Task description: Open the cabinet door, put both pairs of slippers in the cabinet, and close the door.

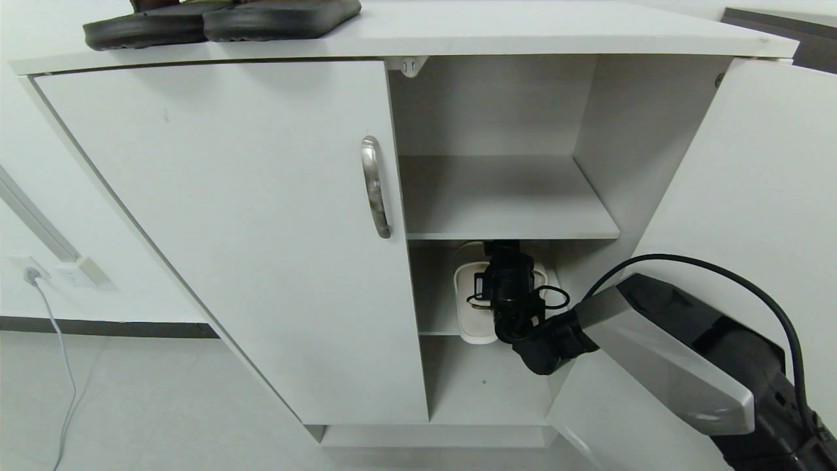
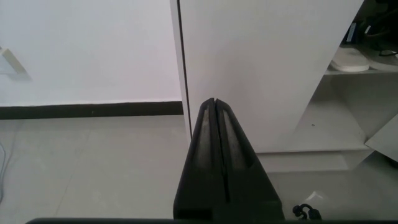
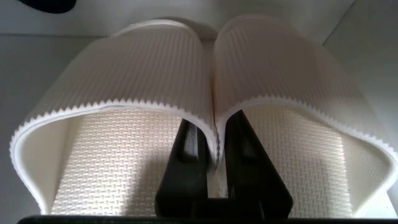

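The cabinet's right door (image 1: 752, 196) stands open and its left door (image 1: 229, 229) is closed. A pair of white slippers (image 1: 467, 301) lies side by side on the lower shelf (image 1: 435, 324), toes pointing inward. My right gripper (image 1: 507, 265) is inside the cabinet, shut on the slippers' two adjoining inner walls (image 3: 214, 134), with one finger (image 3: 186, 155) in each shoe. A pair of black slippers (image 1: 216, 19) rests on the cabinet top at the left. My left gripper (image 2: 214, 109) hangs shut and holding nothing, low over the floor in front of the closed door.
A metal handle (image 1: 375, 186) sits at the closed door's right edge. The upper shelf (image 1: 503, 196) and the bottom compartment (image 1: 484, 386) hold nothing. A wall socket with a cable (image 1: 29, 275) is at the far left. Open floor (image 2: 93, 168) lies before the cabinet.
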